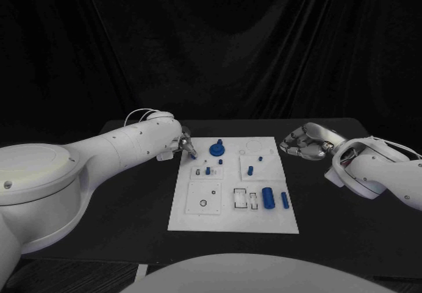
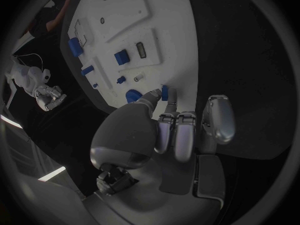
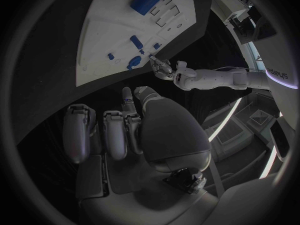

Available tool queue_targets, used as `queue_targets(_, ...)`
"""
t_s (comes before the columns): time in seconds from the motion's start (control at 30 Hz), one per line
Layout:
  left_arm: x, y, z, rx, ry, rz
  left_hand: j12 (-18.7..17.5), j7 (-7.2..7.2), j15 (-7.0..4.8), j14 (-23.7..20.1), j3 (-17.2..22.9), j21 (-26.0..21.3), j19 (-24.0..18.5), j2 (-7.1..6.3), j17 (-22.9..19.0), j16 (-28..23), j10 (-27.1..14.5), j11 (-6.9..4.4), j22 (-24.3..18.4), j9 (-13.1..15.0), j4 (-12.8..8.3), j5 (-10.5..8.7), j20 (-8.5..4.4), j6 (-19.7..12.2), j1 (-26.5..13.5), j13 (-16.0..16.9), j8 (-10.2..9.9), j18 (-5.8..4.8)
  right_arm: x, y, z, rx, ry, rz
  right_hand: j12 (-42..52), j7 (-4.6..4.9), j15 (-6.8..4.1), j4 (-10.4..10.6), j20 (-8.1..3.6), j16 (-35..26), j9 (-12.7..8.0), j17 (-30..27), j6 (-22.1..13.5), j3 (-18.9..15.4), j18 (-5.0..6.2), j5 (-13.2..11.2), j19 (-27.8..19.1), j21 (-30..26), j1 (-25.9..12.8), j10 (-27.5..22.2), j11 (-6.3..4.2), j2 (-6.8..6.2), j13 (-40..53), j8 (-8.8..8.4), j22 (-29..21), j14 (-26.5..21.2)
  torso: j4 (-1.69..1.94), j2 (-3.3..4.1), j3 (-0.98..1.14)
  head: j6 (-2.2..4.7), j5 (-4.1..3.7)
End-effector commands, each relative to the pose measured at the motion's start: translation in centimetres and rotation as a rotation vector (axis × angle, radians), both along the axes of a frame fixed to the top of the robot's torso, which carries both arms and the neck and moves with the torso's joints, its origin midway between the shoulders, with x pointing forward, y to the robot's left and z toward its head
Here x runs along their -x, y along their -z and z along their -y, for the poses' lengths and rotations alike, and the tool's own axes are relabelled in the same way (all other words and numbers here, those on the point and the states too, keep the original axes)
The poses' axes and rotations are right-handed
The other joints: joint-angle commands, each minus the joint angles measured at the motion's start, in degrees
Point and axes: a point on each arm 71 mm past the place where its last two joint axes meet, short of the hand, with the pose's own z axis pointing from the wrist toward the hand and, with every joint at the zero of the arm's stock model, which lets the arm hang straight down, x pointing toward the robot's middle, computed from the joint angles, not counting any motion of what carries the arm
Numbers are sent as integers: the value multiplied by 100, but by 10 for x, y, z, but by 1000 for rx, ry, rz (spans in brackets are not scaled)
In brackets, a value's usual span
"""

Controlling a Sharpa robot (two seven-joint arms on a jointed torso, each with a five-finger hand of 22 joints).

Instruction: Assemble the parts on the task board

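Left wrist view: left hand [image 2: 164, 135] fingers [image 2: 152, 94] seemingly pinch a blue part [image 2: 165, 92]; right hand [image 1: 303, 142] curled, empty.

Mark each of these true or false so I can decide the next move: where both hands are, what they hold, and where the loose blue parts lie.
1. The left hand is at the task board's far left corner. True.
2. The right hand holds a blue part. False: its fingers are curled on nothing, off the board.
3. A large blue cylinder lies on the board's near right. True.
4. The board is bare of parts. False: several blue pieces sit on it.
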Motion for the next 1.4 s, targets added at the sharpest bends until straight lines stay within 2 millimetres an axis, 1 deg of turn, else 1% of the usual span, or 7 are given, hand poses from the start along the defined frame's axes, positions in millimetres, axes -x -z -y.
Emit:
queue_targets(0.03,1,1,2,20,16,3,20,0,0,595,281,-16,-45,-100,1507,15,597,-9,948,42,-138,254,-3,72,1,1505,-16,24,0,2,0,9,9,-17,20,19,-28,-11,-23,1,7,997,14,32,80,28,209,-38,45,610,-24,-7,1507,24,1214,497,2,0,0,-1,8)
queue_targets(0.2,2,0,2,31,23,12,20,-1,-4,595,832,8,-30,-245,1507,15,597,-13,954,163,-370,519,-13,109,-116,1505,44,21,0,3,1,11,10,-20,20,19,-29,-14,-23,-3,7,990,11,37,82,29,205,-46,49,610,-24,-4,1507,22,1211,495,1,-1,0,-1,16)
queue_targets(0.27,3,0,3,39,29,15,20,-5,-15,595,1053,27,-16,-312,1507,15,597,-22,958,237,-492,452,-15,127,-152,1505,97,16,0,3,1,11,10,-21,20,19,-29,-17,-23,-5,6,985,9,43,83,29,204,-49,54,610,-24,0,1507,21,1210,494,2,0,0,-1,20)
queue_targets(0.57,6,-15,4,56,50,45,20,-35,-47,595,1355,115,63,-427,1507,15,597,-58,983,335,-632,415,-41,213,-282,1505,189,-2,0,4,2,9,18,-30,20,20,-29,-24,-23,-8,6,981,5,53,85,30,200,-57,62,610,-24,6,1507,19,1207,493,2,-2,0,-1,6)
queue_targets(0.9,23,-41,-7,53,36,91,20,-62,-76,595,1536,159,114,-516,1507,15,597,-87,996,377,-665,369,-68,263,-491,1505,226,-13,1,5,4,9,25,-34,20,21,-28,-27,-23,-8,6,980,3,60,88,30,195,-67,67,610,-24,10,1507,18,1204,492,6,-10,2,-1,-3)
queue_targets(1.23,42,-46,-14,49,11,97,20,-91,-103,595,1585,204,167,-524,1507,15,597,-113,1010,370,-566,309,-93,308,-730,1505,227,-24,3,7,4,10,28,-42,20,22,-28,-32,-24,-8,5,980,1,69,87,30,196,-65,74,610,-23,16,1507,17,1205,492,-3,-16,11,-1,-3)
queue_targets(1.4,47,-44,-13,53,7,100,20,-92,-106,595,1595,209,175,-517,1507,15,597,-114,1012,365,-538,316,-97,307,-777,1505,220,-26,3,9,3,8,26,-44,20,22,-28,-32,-24,-8,5,980,1,69,87,30,196,-66,75,610,-23,16,1507,17,1204,492,1,-7,3,-1,5)
